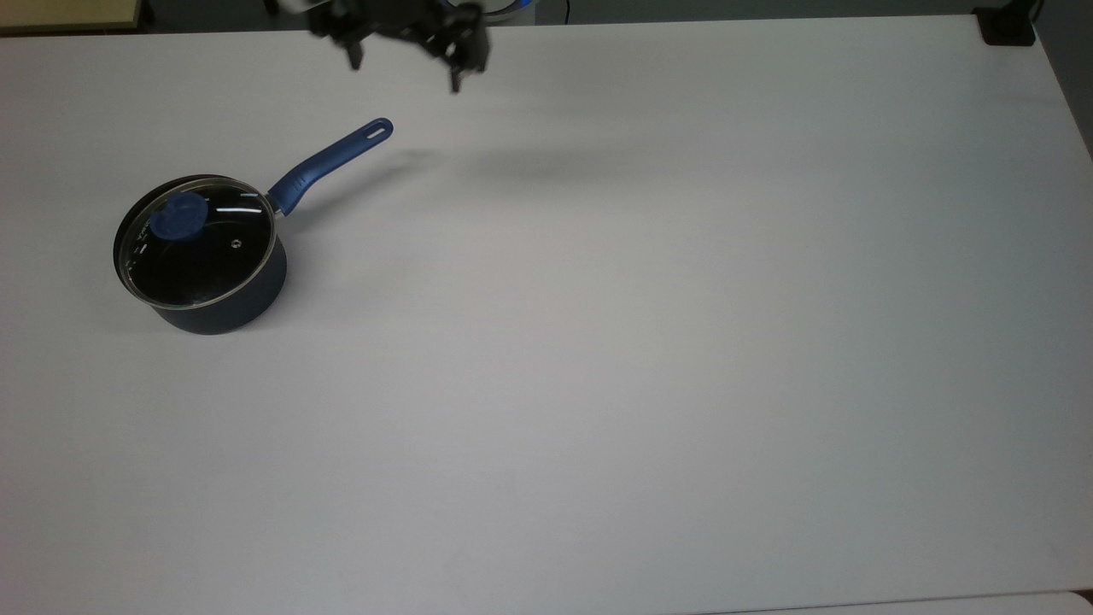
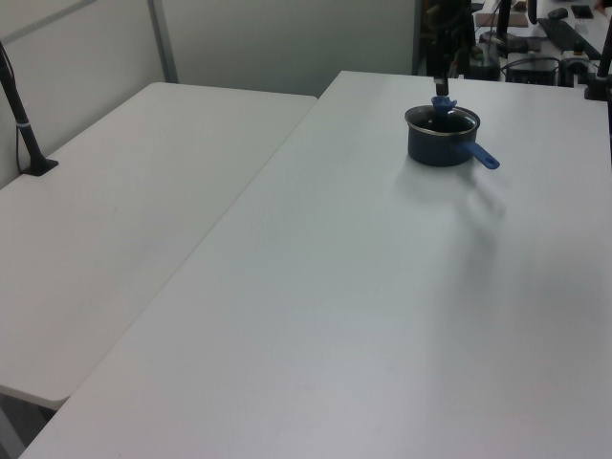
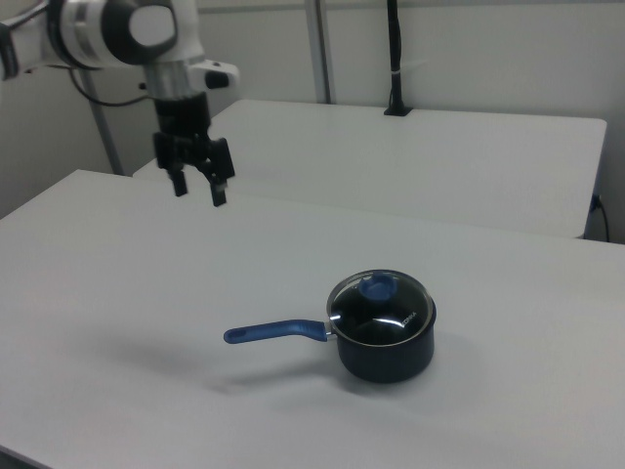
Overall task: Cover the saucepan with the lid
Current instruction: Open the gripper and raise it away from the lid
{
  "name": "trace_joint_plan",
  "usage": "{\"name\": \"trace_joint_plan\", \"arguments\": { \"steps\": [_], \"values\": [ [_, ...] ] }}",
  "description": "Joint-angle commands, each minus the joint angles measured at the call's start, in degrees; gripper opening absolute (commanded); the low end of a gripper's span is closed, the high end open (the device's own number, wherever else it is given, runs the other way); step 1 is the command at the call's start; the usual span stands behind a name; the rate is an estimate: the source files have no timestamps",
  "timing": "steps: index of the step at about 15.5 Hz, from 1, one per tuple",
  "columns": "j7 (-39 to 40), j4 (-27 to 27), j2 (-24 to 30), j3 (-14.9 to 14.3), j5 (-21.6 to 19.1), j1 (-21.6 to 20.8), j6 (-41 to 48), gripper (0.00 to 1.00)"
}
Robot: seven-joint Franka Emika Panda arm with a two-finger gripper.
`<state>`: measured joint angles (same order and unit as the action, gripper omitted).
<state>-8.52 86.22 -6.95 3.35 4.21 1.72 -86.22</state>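
- Fingers (image 3: 180, 185) are seen spread apart and grasping nothing; the gripper (image 1: 403, 70) hangs in the air with a clear gap between its two tips.
- Nearest in the right view, the saucepan (image 3: 383, 354) is found standing upright on the white bench (image 1: 649, 342), its long blue handle (image 3: 275, 332) pointing toward the right view's left.
- On the saucepan the glass lid (image 1: 198, 241) is seen resting, its metal rim following the pan's rim all round as far as the top view shows, and its blue knob (image 1: 179, 218) and small vent hole facing up.
- No tilt of the lid can be made out in the right view, where the lid (image 3: 379, 296) sits level over the dark inside of the pan.
- In the left view the saucepan (image 2: 441, 142) is seen far off near the back of the bench, with the knob standing above it.
- Farther back, the gripper (image 3: 195, 186) is held high and well apart from the pan, beyond the end of the handle, near the bench's far edge at the top view's top.
- The placing is judged done: the lid is on and has been let go.
- What is left, at most, is judged to be the arm's parking; no further handling of the lid appears to be called for.
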Motion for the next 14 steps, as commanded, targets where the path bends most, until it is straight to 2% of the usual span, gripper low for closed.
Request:
{"name": "trace_joint_plan", "arguments": {
  "steps": [1, 5, 10, 14],
  "values": [
    [15.01, 1.50, 3.78, -0.89, -0.17, -1.11, 2.10, 1.00],
    [8.01, 1.41, 3.79, -0.98, 1.58, -4.09, 1.32, 1.00],
    [2.03, 1.41, 3.44, -1.07, 2.38, -4.27, -3.60, 1.00],
    [1.75, 1.41, 3.44, -1.42, 2.29, -4.27, -3.43, 1.00]
  ]
}}
